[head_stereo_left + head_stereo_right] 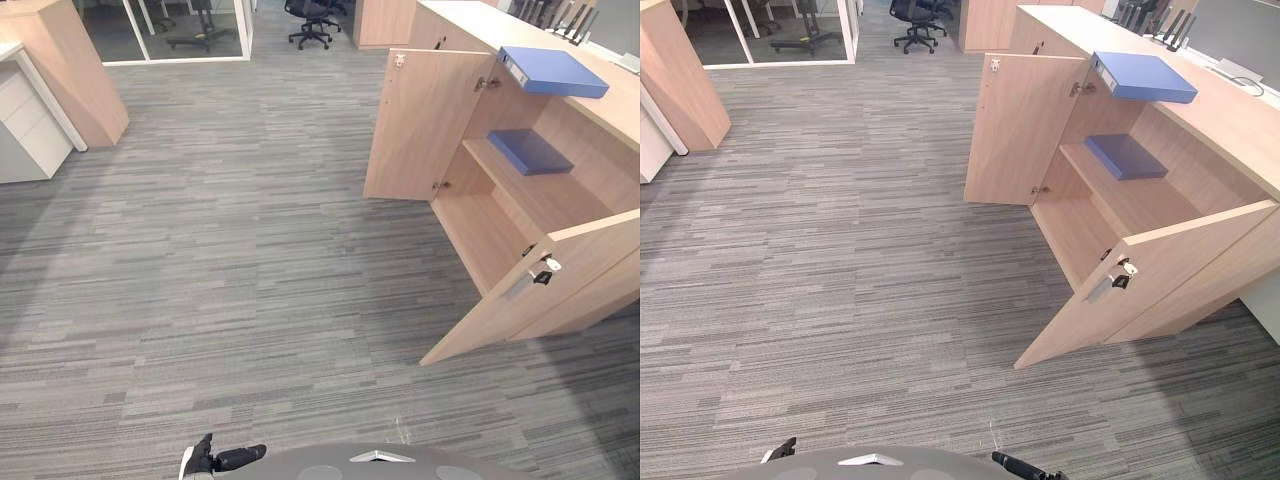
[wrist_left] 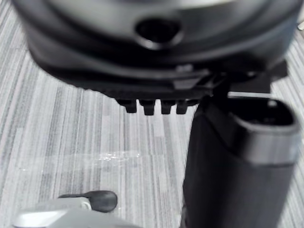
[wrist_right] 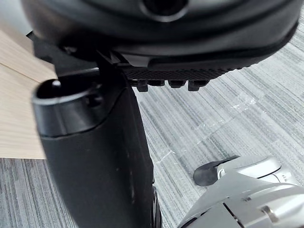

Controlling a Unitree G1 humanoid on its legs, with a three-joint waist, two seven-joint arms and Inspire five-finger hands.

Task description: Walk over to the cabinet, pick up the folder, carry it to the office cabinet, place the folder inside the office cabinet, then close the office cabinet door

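Fingers (image 2: 148,107) slack: left hand (image 1: 225,458), right hand (image 1: 1025,467) empty | flat blue folder (image 1: 553,71) atop wood-grain cabinet (image 1: 425,125)

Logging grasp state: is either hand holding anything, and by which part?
Nothing held. The left hand and right hand are empty; a blue folder lies on the cabinet top.

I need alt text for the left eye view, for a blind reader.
A wooden cabinet stands at the right with both doors open, a blue binder on its top and a blue folder on its inner shelf. Grey carpet lies before it; the left hand shows at the bottom edge.
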